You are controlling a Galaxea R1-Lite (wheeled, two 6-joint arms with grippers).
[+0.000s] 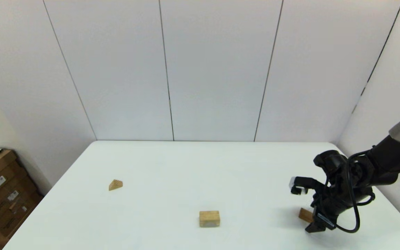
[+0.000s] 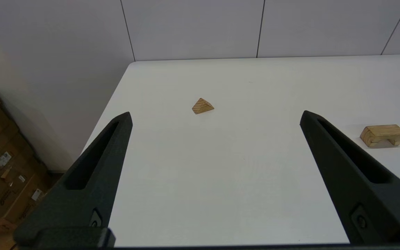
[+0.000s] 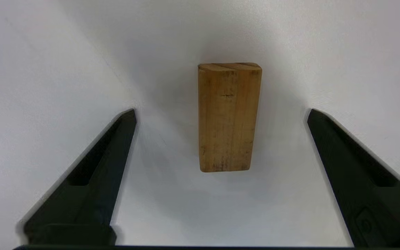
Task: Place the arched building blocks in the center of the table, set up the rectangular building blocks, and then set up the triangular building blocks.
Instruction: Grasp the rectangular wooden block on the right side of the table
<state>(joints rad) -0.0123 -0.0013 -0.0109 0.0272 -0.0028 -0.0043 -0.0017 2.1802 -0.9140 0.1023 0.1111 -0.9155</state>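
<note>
White panelled walls back the table (image 1: 172, 166), where the arched block (image 1: 209, 218) already sits near centre and the triangular block (image 1: 115, 184) lies toward its 10 o'clock. At its 3 o'clock the right gripper (image 3: 221, 114) hangs over the rectangular block (image 3: 228, 118), fingers spread wide, the slab's long axis running along the gap between them. The left gripper (image 2: 215, 118), parked with fingers apart, is much farther away.
</note>
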